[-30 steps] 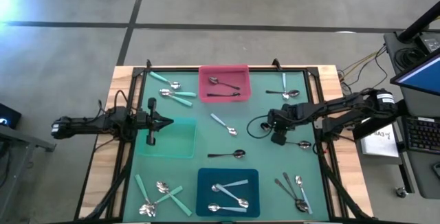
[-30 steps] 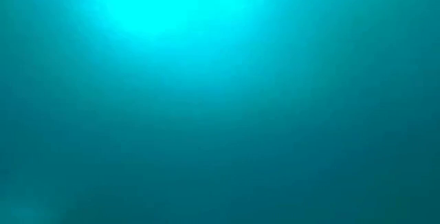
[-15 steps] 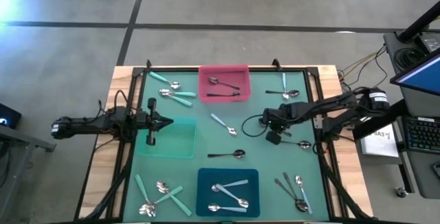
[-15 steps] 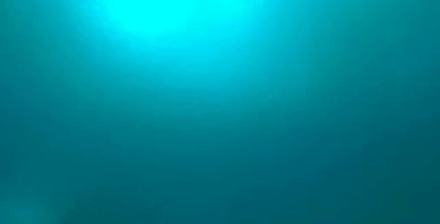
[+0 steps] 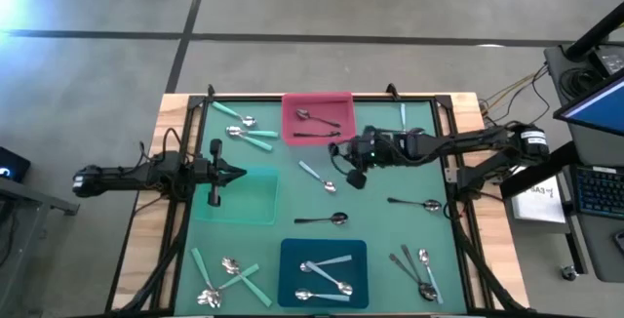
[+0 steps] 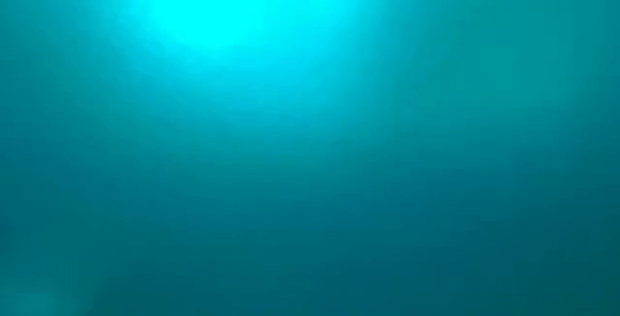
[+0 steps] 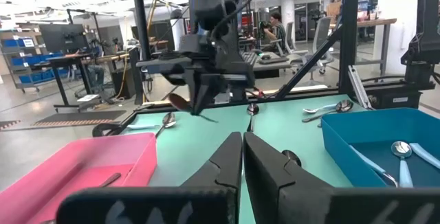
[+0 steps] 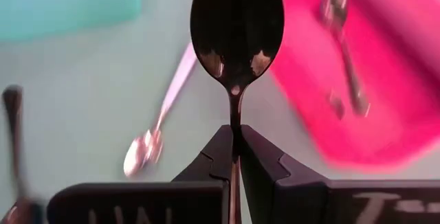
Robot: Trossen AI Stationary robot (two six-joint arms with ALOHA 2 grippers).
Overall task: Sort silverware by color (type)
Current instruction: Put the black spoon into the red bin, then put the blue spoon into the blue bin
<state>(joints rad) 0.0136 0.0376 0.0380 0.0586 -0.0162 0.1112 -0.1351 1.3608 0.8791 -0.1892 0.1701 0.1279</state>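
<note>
My right gripper [image 5: 343, 152] hangs above the mat just right of the pink tray [image 5: 318, 133], shut on a dark spoon [image 8: 237, 25] whose bowl sticks out past the fingertips. The left wrist view shows it too, with the spoon [image 7: 181, 102] below it. My left gripper [image 5: 239, 173] waits shut at the left, over the far edge of the green tray [image 5: 244, 201]. Other silverware lies flat on the mat: a pale blue spoon [image 5: 317, 177] and dark spoons [image 5: 324, 219] [image 5: 414, 203]. Two dark spoons [image 5: 317, 121] lie in the pink tray. My right gripper pinches the dark spoon's thin handle [image 8: 236, 124] between its two fingers, just behind the bowl. The fingers come from the table's right, slanting down, and lie along the handle. The spoon is lifted clear of the mat, bowl [image 8: 237, 25] pointing ahead of the fingertips.
A blue tray [image 5: 292, 259] at the near edge holds pale blue spoons. Mint-handled spoons lie far left [image 5: 244, 131] and near left [image 5: 226, 277]. More spoons lie near right [image 5: 417, 271] and far right [image 5: 403, 131]. A black frame [image 5: 450, 162] rims the table. The low view shows only teal blur.
My right gripper has risen from the mat's right side and swung toward the table's left and far edge, up to the pink tray, tipping from steeply down toward level.
</note>
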